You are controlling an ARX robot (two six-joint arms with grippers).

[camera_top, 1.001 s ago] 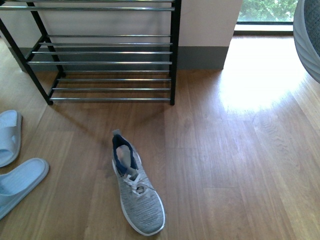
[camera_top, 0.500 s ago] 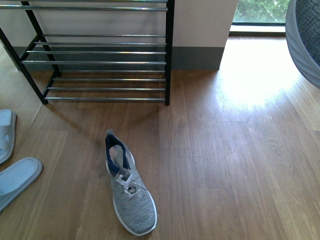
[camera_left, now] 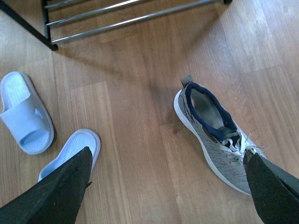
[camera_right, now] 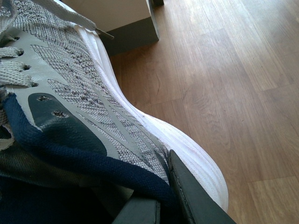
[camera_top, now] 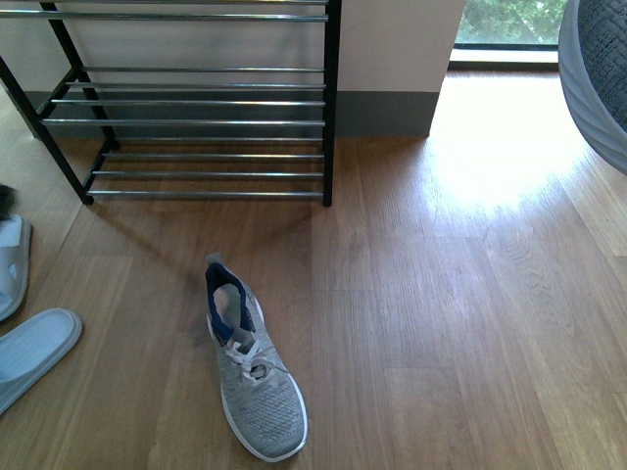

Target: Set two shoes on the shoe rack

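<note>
A grey knit sneaker with navy lining (camera_top: pixel 253 377) lies on the wooden floor (camera_top: pixel 441 294), nearer than the black-framed chrome-rod shoe rack (camera_top: pixel 196 103). The left tool (camera_left: pixel 167 156) hangs above the floor, jaws spread apart, empty. The right tool (camera_right: pixel 159 200) is clamped on the heel of the matching second sneaker (camera_right: pixel 70 93).

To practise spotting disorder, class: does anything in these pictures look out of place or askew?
Yes: one grey sneaker lies askew on the floor, off the shoe rack, while its mate hangs clamped in the right gripper.
</note>
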